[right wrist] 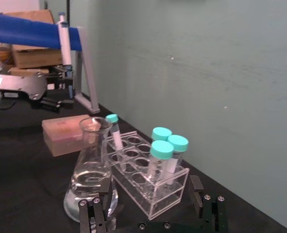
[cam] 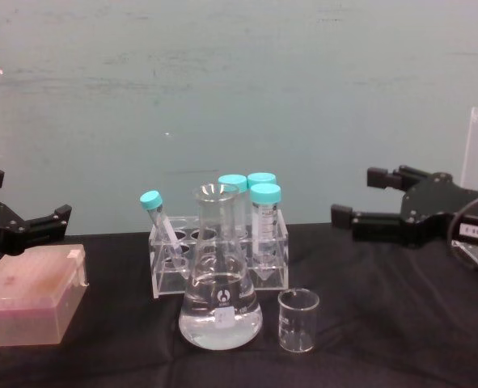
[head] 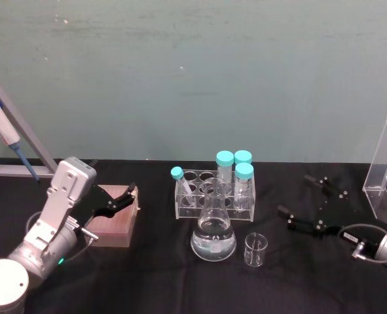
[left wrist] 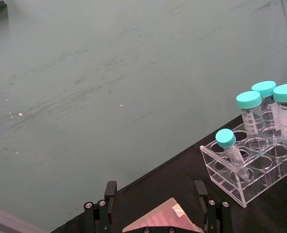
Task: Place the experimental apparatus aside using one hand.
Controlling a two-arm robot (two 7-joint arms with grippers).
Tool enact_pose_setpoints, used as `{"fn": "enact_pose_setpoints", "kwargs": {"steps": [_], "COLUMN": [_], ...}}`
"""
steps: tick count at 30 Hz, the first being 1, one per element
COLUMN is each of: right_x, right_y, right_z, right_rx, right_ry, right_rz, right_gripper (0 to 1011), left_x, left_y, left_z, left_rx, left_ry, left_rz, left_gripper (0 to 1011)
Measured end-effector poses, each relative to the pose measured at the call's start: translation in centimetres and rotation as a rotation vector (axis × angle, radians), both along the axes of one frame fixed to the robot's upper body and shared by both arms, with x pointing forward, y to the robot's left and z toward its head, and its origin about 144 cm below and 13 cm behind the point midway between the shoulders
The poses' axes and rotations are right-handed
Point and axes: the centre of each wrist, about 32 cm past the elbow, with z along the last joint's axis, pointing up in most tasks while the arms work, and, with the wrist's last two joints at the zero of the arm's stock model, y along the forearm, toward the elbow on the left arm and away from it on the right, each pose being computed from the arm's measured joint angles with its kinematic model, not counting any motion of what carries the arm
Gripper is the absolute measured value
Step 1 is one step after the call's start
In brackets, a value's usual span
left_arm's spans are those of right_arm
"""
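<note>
A conical glass flask with clear liquid in its lower part stands upright near the front middle of the black-covered tabletop. A small empty glass beaker stands just beside it on the robot's right, not touching it. Right behind the flask is a clear acrylic tube rack. It holds three teal-capped tubes upright at its right end and one smaller teal-capped tube leaning at its left end.

The right tool hovers to the right of the rack and beaker, well apart from both. Its black fingers are spread wide and hold nothing. Behind that arm, at the right edge of the head view, stands a tall clear acrylic stand; I cannot tell what is in it.

The left tool is to the left of the rack, over the near corner of a pinkish rectangular box. It is also open and empty. At the far left, a blue-and-white pipette hangs on a grey frame.
</note>
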Motion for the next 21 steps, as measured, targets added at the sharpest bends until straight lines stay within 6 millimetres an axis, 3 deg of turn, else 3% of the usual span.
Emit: {"fn": "enact_pose_setpoints", "kwargs": {"steps": [21], "right_x": [1.7], "right_y": [1.4], "right_z": [-1.2], "right_rx": [-0.069], "right_ry": [0.089], "right_rz": [0.115], "right_gripper": [1004], "left_x": [0.0], "left_y": [0.0], "left_z": [0.0], "left_rx": [0.000], "left_ry": [0.000], "left_rz": [0.000], "left_gripper": [1000]}}
